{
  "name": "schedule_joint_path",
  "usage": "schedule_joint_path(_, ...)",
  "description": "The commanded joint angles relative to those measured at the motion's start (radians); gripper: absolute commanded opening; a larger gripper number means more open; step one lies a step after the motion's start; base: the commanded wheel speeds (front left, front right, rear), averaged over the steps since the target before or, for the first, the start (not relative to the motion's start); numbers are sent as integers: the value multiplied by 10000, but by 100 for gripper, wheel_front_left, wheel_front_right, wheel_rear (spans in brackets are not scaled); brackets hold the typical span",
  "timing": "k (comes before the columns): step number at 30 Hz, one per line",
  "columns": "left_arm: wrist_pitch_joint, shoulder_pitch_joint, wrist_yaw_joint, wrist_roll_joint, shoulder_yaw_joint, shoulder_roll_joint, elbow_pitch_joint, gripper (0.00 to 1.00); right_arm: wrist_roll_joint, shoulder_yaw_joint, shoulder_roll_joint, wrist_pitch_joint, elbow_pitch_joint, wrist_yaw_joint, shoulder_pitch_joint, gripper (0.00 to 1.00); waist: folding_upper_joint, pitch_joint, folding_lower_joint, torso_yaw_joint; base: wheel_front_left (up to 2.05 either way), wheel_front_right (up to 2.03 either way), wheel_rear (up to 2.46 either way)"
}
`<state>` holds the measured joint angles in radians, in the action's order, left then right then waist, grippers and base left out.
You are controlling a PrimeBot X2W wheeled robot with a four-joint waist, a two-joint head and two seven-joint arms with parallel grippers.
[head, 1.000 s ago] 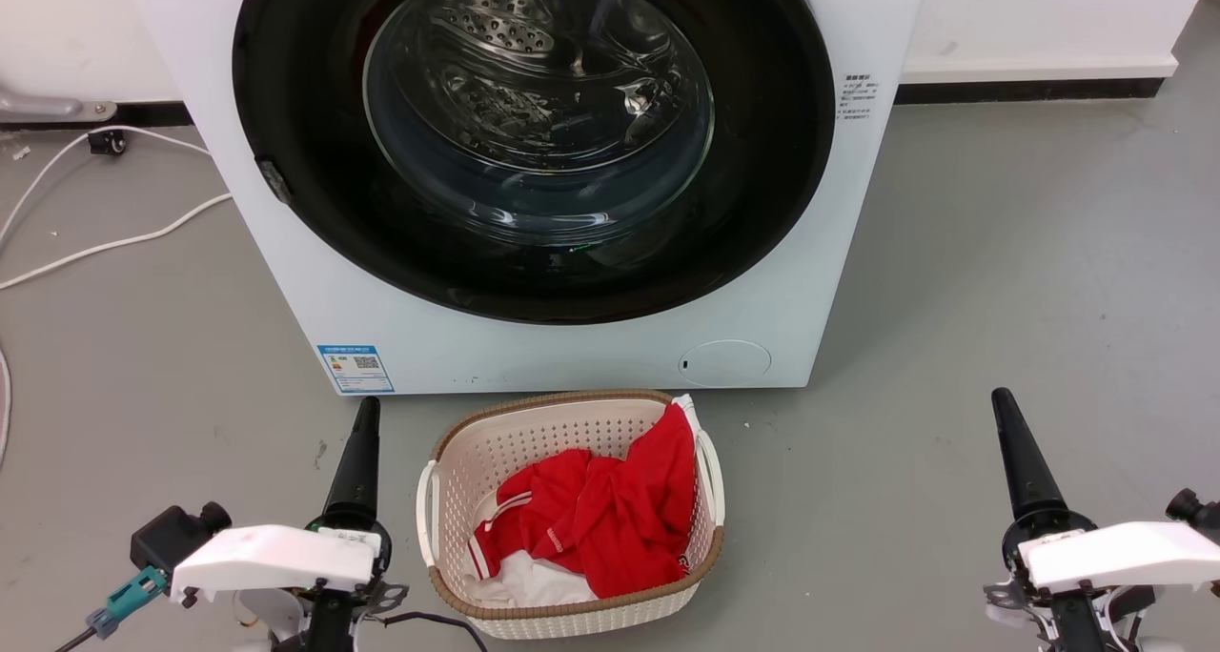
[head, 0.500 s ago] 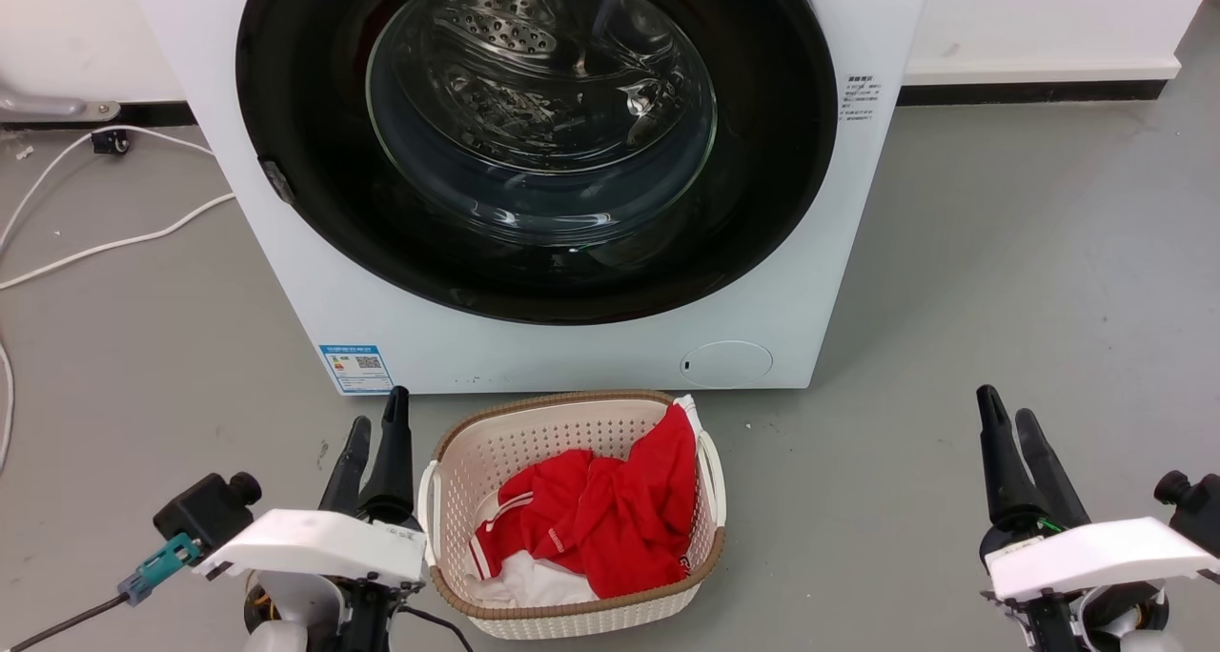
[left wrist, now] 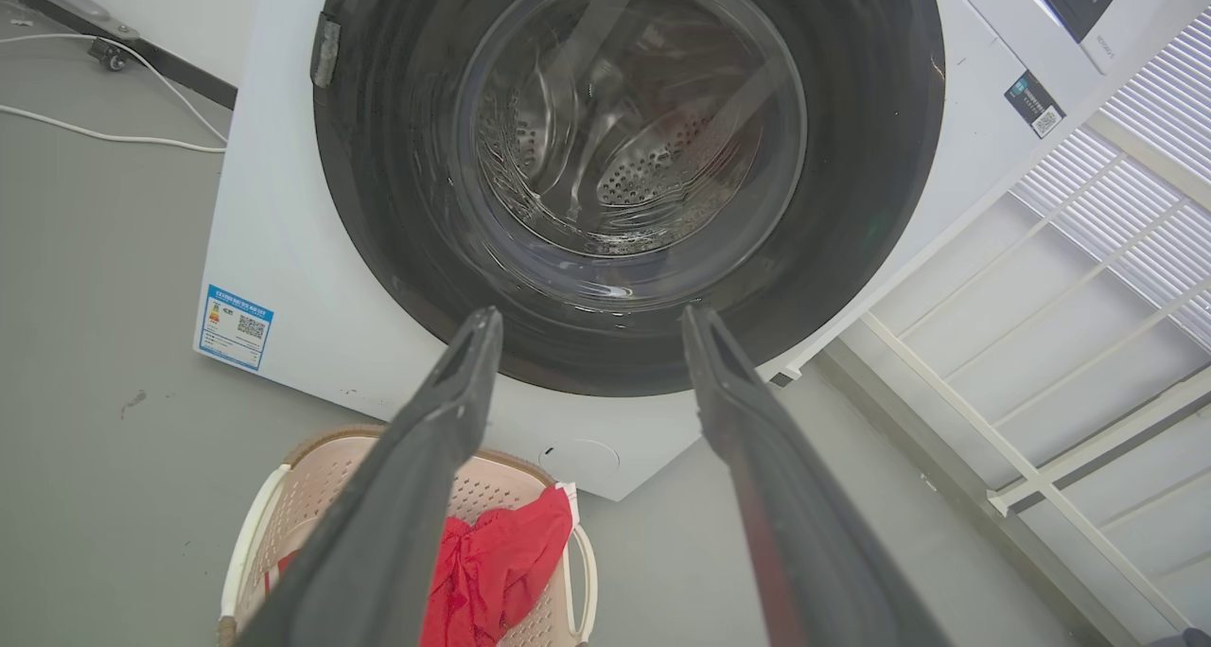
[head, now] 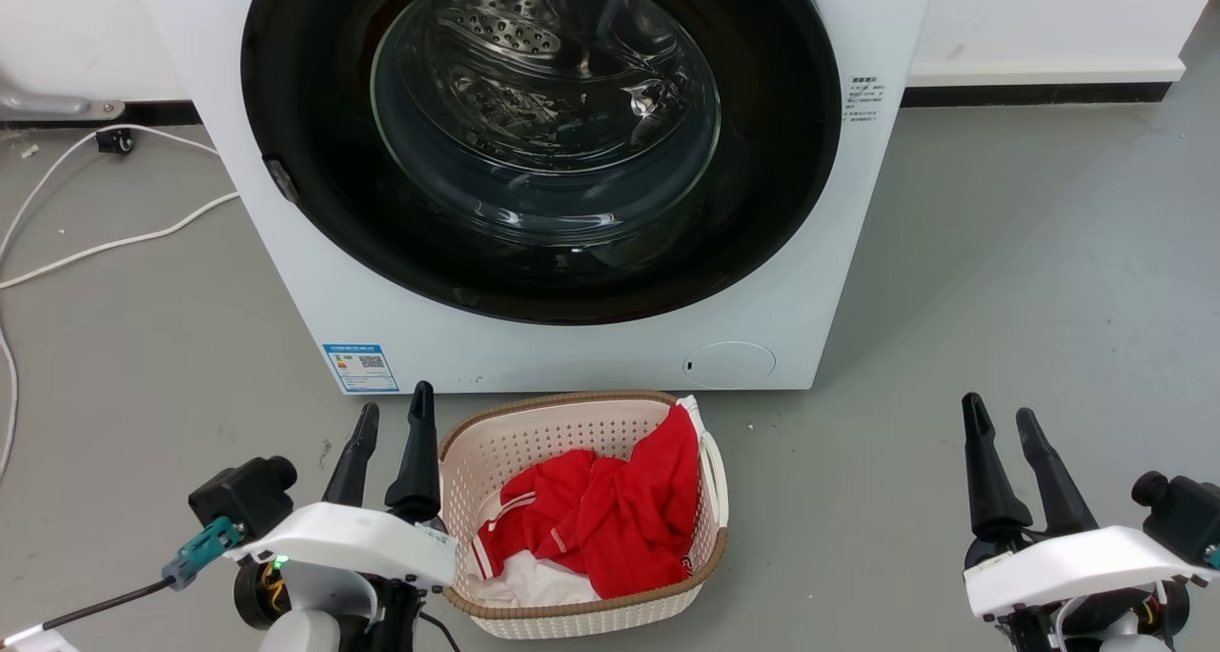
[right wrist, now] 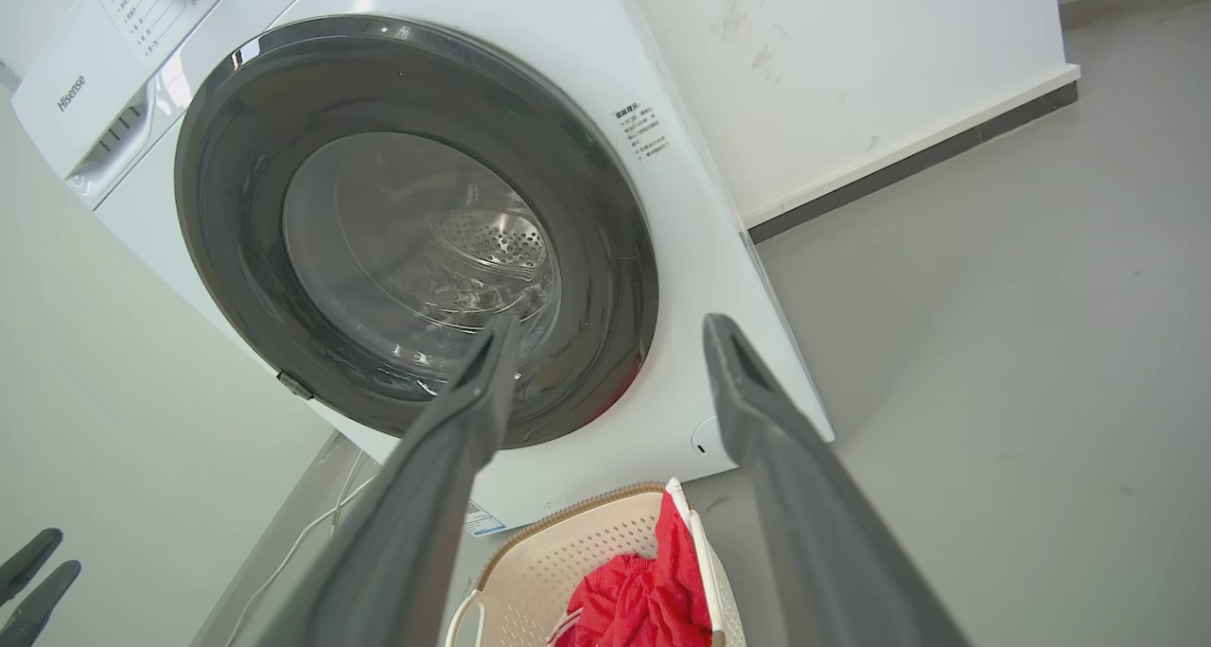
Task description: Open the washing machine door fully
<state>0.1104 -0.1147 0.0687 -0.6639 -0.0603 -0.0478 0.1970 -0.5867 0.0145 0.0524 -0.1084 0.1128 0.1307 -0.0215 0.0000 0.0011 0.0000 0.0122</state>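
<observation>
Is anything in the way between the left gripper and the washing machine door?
Nothing visible does. The left gripper, open, faces bare floor below the washing machine door; the laundry basket sits beside it to the right, not between them.

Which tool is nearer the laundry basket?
Left. The left tool is close beside the left rim of the laundry basket; the right tool is far off to its right.

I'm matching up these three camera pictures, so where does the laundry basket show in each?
Head view: laundry basket bottom centre, right of the left end effector.
Left wrist view: bottom left, partly behind a finger.
Right wrist view: bottom centre, between the fingers.
Shared landmark: the washing machine door above it.
</observation>
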Motion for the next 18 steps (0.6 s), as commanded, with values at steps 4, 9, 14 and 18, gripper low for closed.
schedule_joint_path(4, 184, -290, -98, 728, -124, -37, -61, 100, 740, -68, -3, -187, -119, 0, -77, 100, 0, 4, 0, 7, 0, 0, 0)
schedule_joint_path(9, 317, -344, -227, 1307, -176, -49, -18, 100, 1365, -140, -6, -307, -200, 0, -56, 100, 0, 4, 0, 16, 0, 0, 0)
schedule_joint_path(14, 457, -390, -311, 1847, -229, -59, 33, 100, 1948, -198, -9, -389, -277, 0, -9, 100, 0, -2, 0, 33, 0, 0, 0)
schedule_joint_path(18, 553, -394, -353, 2278, -283, -76, 65, 100, 2400, -227, -12, -449, -327, -1, 33, 100, 0, -10, 0, 47, 0, 0, 0)
